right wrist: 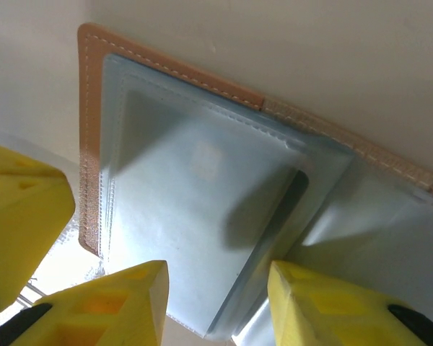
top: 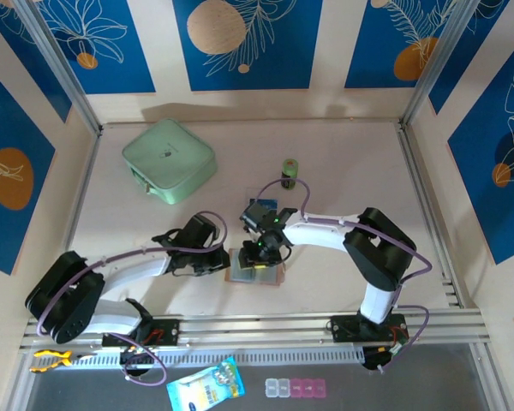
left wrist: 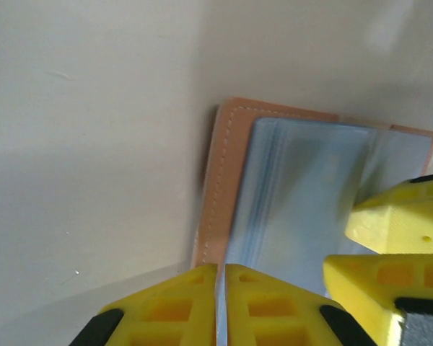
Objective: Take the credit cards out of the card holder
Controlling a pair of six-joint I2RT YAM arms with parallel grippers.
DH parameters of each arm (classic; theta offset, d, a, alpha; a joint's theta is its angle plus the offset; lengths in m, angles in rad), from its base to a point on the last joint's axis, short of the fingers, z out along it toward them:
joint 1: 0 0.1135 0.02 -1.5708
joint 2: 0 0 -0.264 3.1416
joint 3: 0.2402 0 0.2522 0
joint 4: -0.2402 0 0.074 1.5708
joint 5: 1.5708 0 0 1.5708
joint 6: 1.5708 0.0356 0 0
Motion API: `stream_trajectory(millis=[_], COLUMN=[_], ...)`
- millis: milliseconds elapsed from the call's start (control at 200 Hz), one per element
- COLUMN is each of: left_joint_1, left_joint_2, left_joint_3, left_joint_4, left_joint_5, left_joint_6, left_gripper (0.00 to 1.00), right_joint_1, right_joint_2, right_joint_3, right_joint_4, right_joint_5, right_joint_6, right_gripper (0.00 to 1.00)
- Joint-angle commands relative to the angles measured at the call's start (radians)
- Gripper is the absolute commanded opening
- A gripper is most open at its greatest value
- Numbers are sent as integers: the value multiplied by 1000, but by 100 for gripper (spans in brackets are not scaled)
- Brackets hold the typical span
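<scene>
The tan card holder point(top: 255, 276) lies open on the table between both grippers, its grey clear sleeves point(left wrist: 303, 187) facing up. My left gripper point(top: 229, 263) point(left wrist: 221, 288) is shut on the thin left edge of a sleeve beside the stitched leather border point(left wrist: 224, 180). My right gripper point(top: 264, 254) point(right wrist: 218, 303) stands open just above the top sleeve point(right wrist: 195, 209), one finger to each side of its near corner. A pale grey credit card point(right wrist: 202, 173) shows through that sleeve. The right fingers point(left wrist: 390, 231) also show in the left wrist view.
A mint-green square case point(top: 169, 160) sits at the back left. A small green cylinder point(top: 289, 172) stands behind the right arm. Small flat dark and blue pieces point(top: 265, 208) lie by the right wrist. A metal rail point(top: 257, 330) runs along the near edge.
</scene>
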Motion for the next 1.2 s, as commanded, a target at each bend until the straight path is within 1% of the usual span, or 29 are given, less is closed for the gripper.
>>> stream_trajectory(millis=[0,185,365,490,585,720,940,1190], left_joint_1=[8,6,6,6,6,6,7,7], left_joint_2=[29,55,26,18,21,16,10,11], left_joint_3=[-11,-34,-65,-73,-79,-82,-87,-88], left_joint_4=[33,50,45,42,44,41,35,24], left_joint_5=[32,58,54,55,54,52,49,42], left_joint_6=[12,11,-3,-8,-12,-16,-20,-25], left_gripper=[10,8,8,8,8,8,8,8], right_joint_1=[11,5,0,-20,-20,-29,-32,-35], right_joint_2=[12,-27,-79,-73,-62,-43,1,26], right_joint_3=[22,35,52,50,34,25,18,14], right_joint_4=[-70,-76,-67,-51,-15,6,42,4], right_joint_5=[0,27,38,-36,-56,-83,-162,-164], right_joint_6=[-19,-4,55,128,149,155,147,132], right_gripper=[41,41,39,36,33,30,29,29])
